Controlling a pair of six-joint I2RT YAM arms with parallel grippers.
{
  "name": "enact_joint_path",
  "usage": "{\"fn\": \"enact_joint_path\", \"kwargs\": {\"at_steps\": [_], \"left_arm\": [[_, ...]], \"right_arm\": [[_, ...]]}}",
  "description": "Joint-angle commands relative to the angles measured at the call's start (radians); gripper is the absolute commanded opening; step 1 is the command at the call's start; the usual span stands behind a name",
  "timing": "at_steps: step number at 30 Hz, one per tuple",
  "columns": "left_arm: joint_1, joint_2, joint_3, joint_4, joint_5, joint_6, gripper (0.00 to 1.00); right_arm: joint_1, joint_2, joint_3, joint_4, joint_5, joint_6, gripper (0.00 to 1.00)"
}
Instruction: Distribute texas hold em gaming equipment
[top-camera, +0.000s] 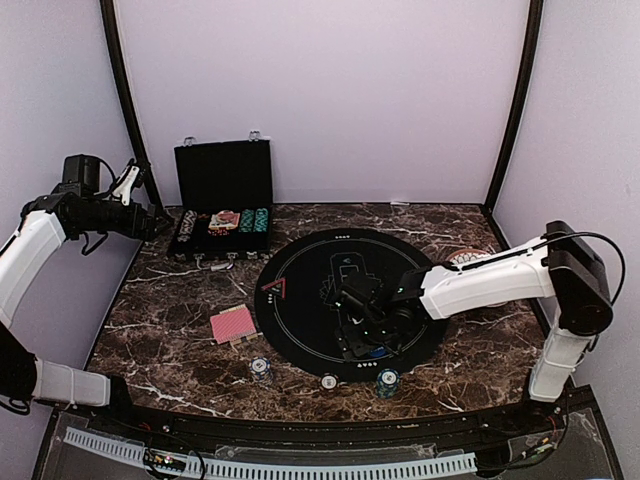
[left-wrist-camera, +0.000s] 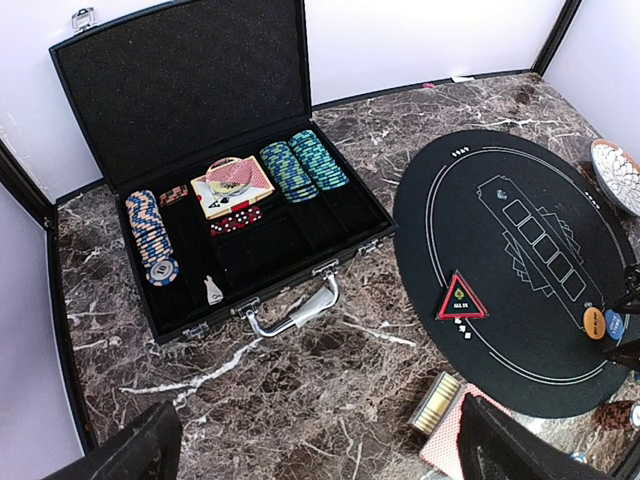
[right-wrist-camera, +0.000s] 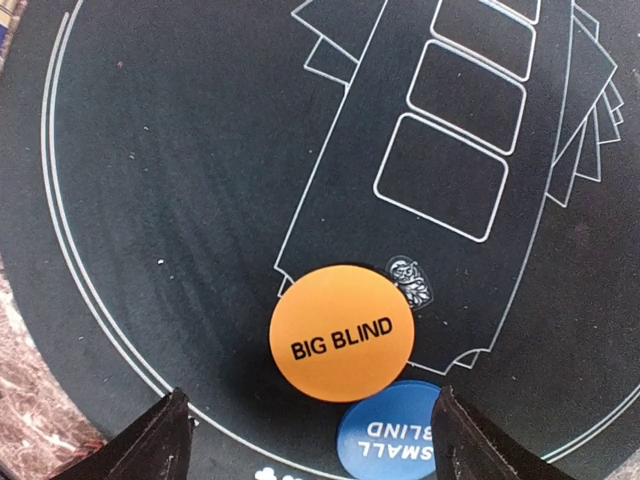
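**Both my pincers spread, blind discs on the mat**

The marble table (top-camera: 180, 340) carries a round black mat (top-camera: 300, 330), and I place everything against that mat.

Beyond its far left edge stands the black case (left-wrist-camera: 190, 90), lid up. It holds chip rows (left-wrist-camera: 305, 165) in green and in blue and orange, with a few loose cards between them. My left pincer (left-wrist-camera: 322, 408) hangs high above the table off the mat's left side, looking down on the case. Its fingers are wide apart with nothing between them.

The patterned plate (left-wrist-camera: 615, 170) sits just beside the mat's far right edge.

My right pincer (right-wrist-camera: 309, 400) hovers low over the near part of the mat, fingers spread and empty.

A stack of red-backed cards (top-camera: 232, 323) lies on the table just off the mat's left edge.

The orange disc (right-wrist-camera: 342, 332), reading BIG BLIND, lies flat on the mat at the foot of the printed outline. The blue disc (right-wrist-camera: 395, 430), SMALL BLIND, is right against it on the side toward the mat's near edge.

Three small lots of chips (top-camera: 261, 368) sit on the table along that near edge.
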Motion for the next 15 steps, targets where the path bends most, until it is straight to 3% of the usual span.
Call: {"fn": "enact_joint_path", "kwargs": {"at_steps": [1, 15], "left_arm": [[0.006, -0.021, 0.031, -0.029, 0.021, 0.004, 0.99], [0.005, -0.026, 0.033, -0.023, 0.01, -0.002, 0.99]], "right_arm": [[0.0, 0.041, -0.002, 0.042, 0.0, 0.003, 0.81], [-0.027, 0.074, -0.02, 0.062, 0.014, 0.027, 0.64]]}}
